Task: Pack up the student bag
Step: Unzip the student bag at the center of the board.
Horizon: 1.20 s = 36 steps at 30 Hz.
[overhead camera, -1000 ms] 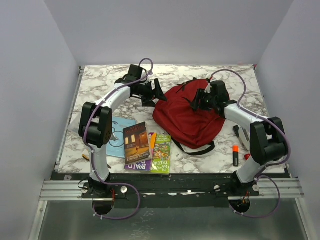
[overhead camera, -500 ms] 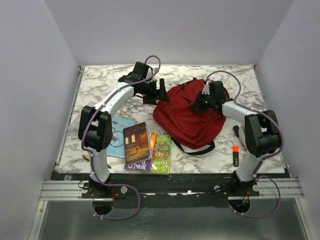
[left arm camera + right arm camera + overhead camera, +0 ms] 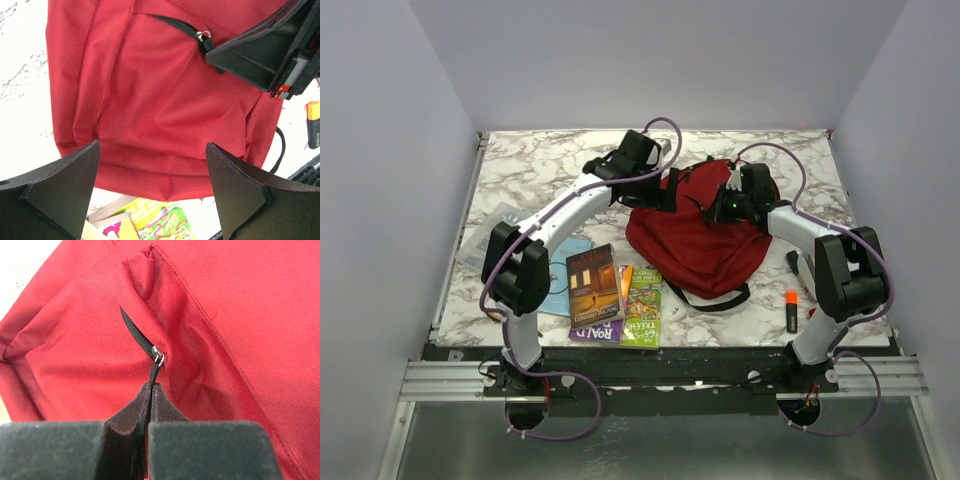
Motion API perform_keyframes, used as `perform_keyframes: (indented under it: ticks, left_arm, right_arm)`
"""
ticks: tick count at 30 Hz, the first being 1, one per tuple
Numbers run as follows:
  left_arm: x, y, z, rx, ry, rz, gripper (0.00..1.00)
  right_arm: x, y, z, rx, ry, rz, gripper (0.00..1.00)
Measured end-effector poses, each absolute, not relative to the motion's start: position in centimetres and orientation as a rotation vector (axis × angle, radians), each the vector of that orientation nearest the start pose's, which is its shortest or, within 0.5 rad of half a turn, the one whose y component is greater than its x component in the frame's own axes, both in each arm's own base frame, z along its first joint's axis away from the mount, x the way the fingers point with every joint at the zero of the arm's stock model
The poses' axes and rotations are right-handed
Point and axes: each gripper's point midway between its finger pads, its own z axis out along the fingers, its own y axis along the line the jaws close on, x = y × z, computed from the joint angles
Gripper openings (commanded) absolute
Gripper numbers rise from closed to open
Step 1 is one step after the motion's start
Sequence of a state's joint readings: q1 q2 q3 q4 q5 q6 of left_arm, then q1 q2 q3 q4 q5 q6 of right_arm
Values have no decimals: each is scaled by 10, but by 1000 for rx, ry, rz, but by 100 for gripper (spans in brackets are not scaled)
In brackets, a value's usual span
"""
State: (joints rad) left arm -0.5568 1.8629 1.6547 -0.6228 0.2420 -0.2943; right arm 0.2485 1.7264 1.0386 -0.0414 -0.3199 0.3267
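The student bag (image 3: 695, 245), a dark-red backpack, lies flat in the middle of the marble table (image 3: 530, 165) with a black strap loop at its near side. My right gripper (image 3: 151, 386) is shut on the black zipper pull (image 3: 154, 372) of a pocket, just below the silver slider ring (image 3: 158, 358). In the top view that gripper (image 3: 715, 208) sits on the bag's upper right. My left gripper (image 3: 672, 192) hovers over the bag's upper left, open with nothing between its fingers. In the left wrist view the red fabric (image 3: 150, 100) fills the gap of the left gripper (image 3: 152, 165), with the right gripper (image 3: 265, 50) ahead.
Several paperbacks (image 3: 595, 285) (image 3: 642, 305) and a light-blue booklet (image 3: 560, 272) lie left of the bag near the front edge. An orange highlighter (image 3: 791, 310) and a white object (image 3: 810, 270) lie at the right. A clear plastic box is at the left edge.
My left arm has swung right from beside the bag to over its upper left part. My right gripper has closed onto the zipper pull.
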Motion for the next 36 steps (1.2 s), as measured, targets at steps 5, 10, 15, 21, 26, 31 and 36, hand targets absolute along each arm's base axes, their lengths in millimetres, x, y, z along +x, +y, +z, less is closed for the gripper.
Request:
perform_keyframes:
  ticks: [5,10,15,21,26,31,36]
  left_arm:
    - [394,-332,169,466,2424,-649,91]
    - [432,-358,157,425,2429,-664,93]
    - [452,-366,128,382,2498,-660,93]
    - [446,-372,100,343,2600,-757,84]
    - [436,-383,97,334,2635,-927,44]
    - [437,-390,101,321,2615,-1019,5]
    - [438,-388,89,310,2616,-1037,0]
  right_arm:
    - [406,179,81,-62,2329,706,1]
    - [400,181,84,-43,2306,740,1]
    - [402,184,89,-40,2283,769,1]
    - [402,186,94,-47,2263,784,1]
    - [402,187,95,-47,2260,795,1]
    - [397,185,91,-29,2298,786,1]
    - [388,177,79,18,2368,739,1]
